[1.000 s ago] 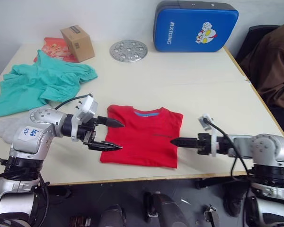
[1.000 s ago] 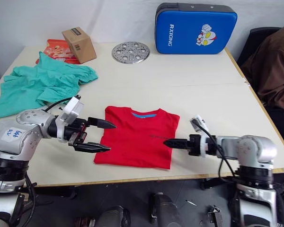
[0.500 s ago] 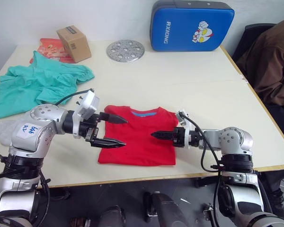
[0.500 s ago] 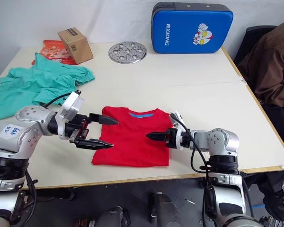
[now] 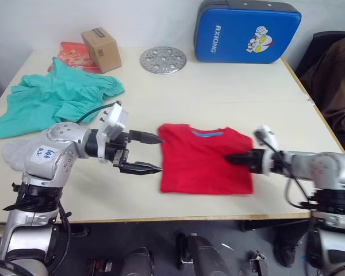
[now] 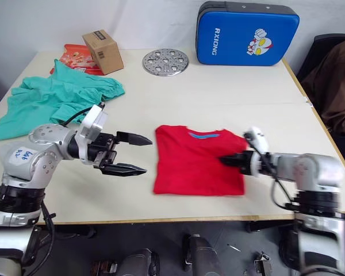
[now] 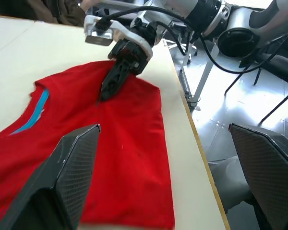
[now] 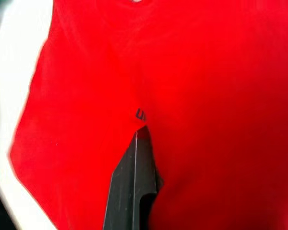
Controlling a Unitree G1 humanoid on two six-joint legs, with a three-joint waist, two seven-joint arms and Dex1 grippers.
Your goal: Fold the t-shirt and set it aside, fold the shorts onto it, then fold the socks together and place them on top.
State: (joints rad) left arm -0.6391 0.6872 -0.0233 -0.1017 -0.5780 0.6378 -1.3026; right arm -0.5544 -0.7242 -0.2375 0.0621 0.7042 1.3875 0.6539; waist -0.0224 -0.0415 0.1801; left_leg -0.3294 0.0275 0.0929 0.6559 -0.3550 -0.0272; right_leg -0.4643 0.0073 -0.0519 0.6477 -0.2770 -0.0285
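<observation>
T-shirt (image 5: 206,160) lies flat near the tabletop's (image 5: 218,98) front edge, left gripper (image 5: 151,153) just to its left, right gripper (image 5: 232,158) on its right part. Shorts (image 5: 54,99) sit far left, socks (image 5: 16,153) in front of them; box (image 5: 102,49), disc (image 5: 163,60) and pad (image 5: 247,30) behind.

Head stereo eyes look down over the table (image 5: 218,98); both wrist views closely share the t-shirt (image 7: 115,143).

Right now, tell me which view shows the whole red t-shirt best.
The right eye view: the t-shirt lies folded on the table with all its edges in sight. The left eye view shows much the same. The left wrist view cuts off part of it, and the right wrist view sees red cloth up close.
</observation>
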